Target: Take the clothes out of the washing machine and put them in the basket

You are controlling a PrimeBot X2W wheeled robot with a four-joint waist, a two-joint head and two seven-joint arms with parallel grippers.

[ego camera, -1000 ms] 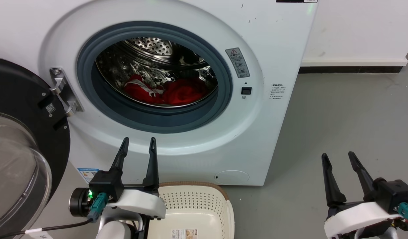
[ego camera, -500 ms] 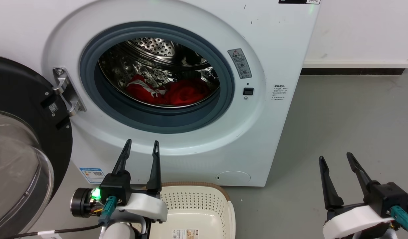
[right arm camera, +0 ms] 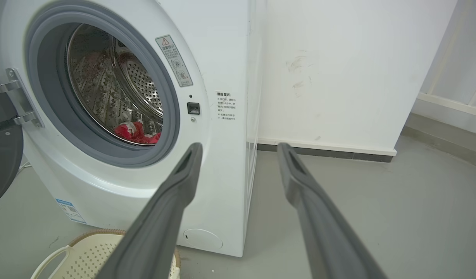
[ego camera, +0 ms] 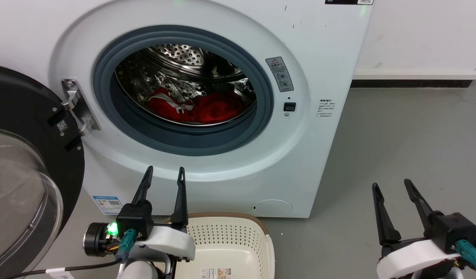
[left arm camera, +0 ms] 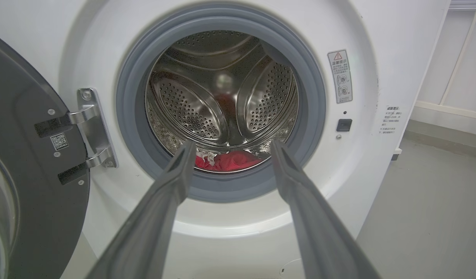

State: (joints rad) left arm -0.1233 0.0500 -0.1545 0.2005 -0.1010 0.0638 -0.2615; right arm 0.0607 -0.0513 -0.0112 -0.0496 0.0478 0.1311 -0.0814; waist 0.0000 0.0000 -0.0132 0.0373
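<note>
Though heaped, the clothes [ego camera: 201, 108] stretch sideways inside the washing machine [ego camera: 319, 46]

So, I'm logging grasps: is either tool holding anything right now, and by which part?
Nothing is held. The left tool and the right tool are both open and empty, outside the washing machine; the clothes lie in its drum.
</note>
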